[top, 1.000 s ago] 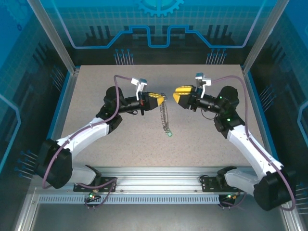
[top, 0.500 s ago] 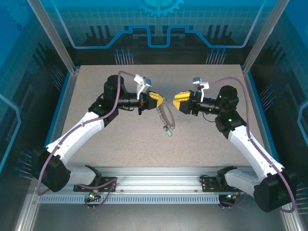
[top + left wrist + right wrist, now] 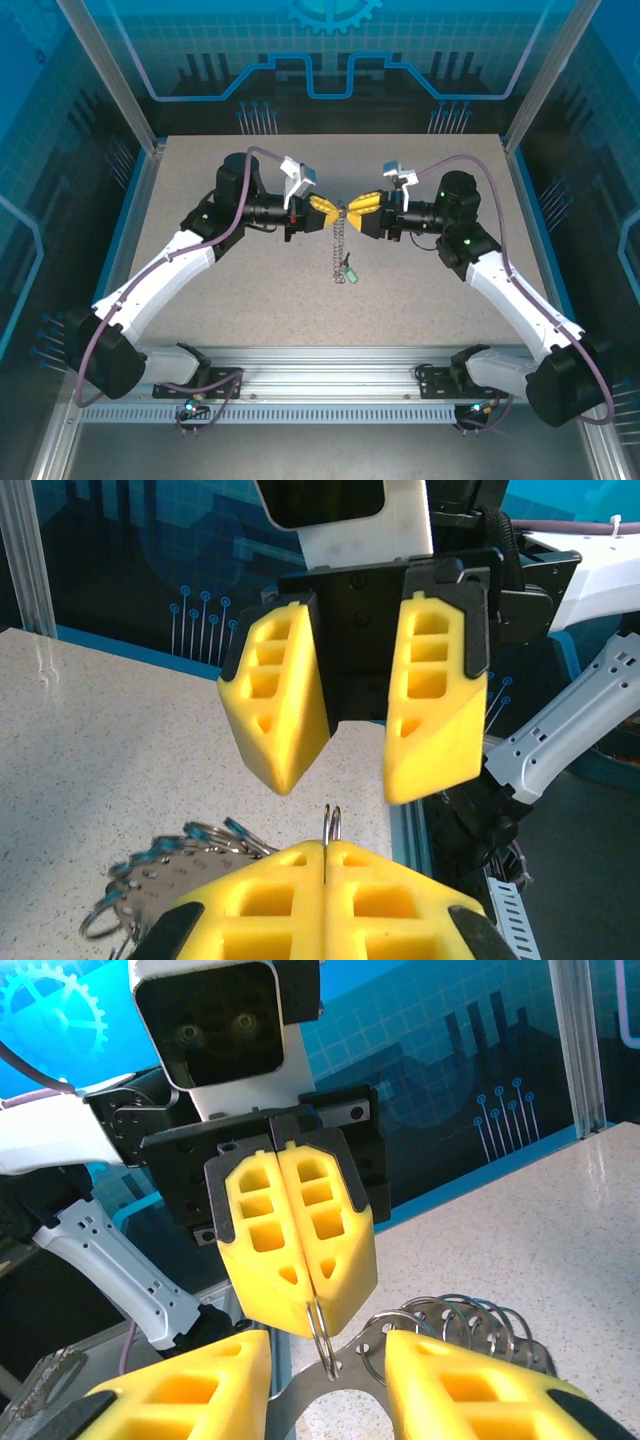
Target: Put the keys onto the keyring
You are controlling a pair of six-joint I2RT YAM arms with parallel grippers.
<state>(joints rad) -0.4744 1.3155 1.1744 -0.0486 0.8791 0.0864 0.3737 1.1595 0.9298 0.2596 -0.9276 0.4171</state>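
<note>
No text, brand, label or number can be read in any view. The only sign-like mark that can be made out is a pale gear emblem [image 3: 331, 12] printed on the blue back wall [image 3: 200, 60]. It is surrounded by circuit-style line patterns [image 3: 340, 75] that carry no letters.

keyring [image 3: 341, 238]: dark loop fringed with silvery links, hanging upright | key [image 3: 347, 276]: tiny, green tag, at loop's lower end
</note>
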